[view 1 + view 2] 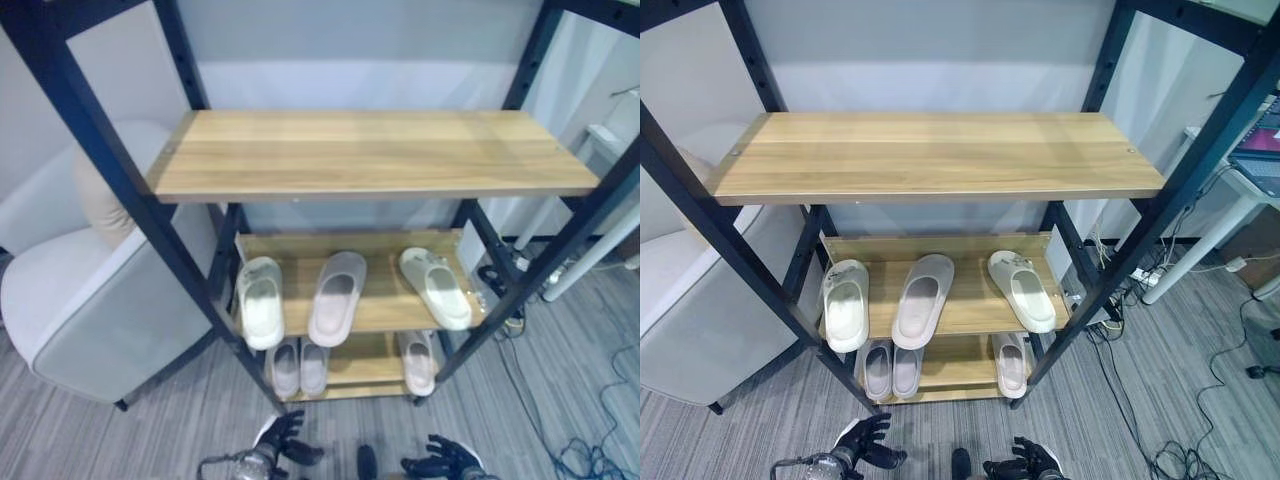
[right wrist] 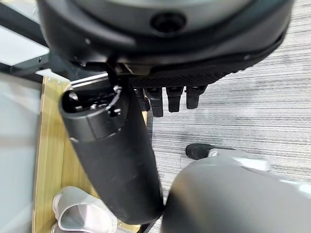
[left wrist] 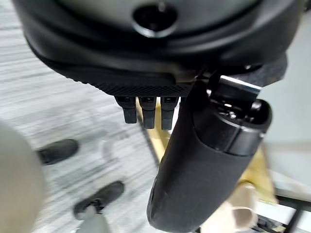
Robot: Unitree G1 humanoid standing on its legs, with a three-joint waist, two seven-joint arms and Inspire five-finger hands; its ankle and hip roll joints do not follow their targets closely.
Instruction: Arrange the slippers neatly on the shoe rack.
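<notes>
Grey plank flooring (image 1: 180,440) carries a black-framed shoe rack (image 1: 120,170) with three wooden shelves. Top shelf (image 1: 370,150): bare. Middle shelf (image 1: 385,305): three white slippers (image 1: 338,296), the right one angled. Bottom shelf (image 1: 360,362): three more slippers (image 1: 300,368), two paired left, one right. Left hand (image 1: 280,438) and right hand (image 1: 440,460) hang low before the rack, fingers relaxed, holding nothing. No legible writing.

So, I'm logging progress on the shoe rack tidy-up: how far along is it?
Six pale slippers already sit on the black-framed wooden shoe rack: three on the middle shelf, three on the bottom shelf. The rightmost middle-shelf slipper lies angled and the bottom-shelf single slipper sits apart, so straightening remains. Nothing is in hand: the left hand and right hand hang low, holding nothing.
</notes>
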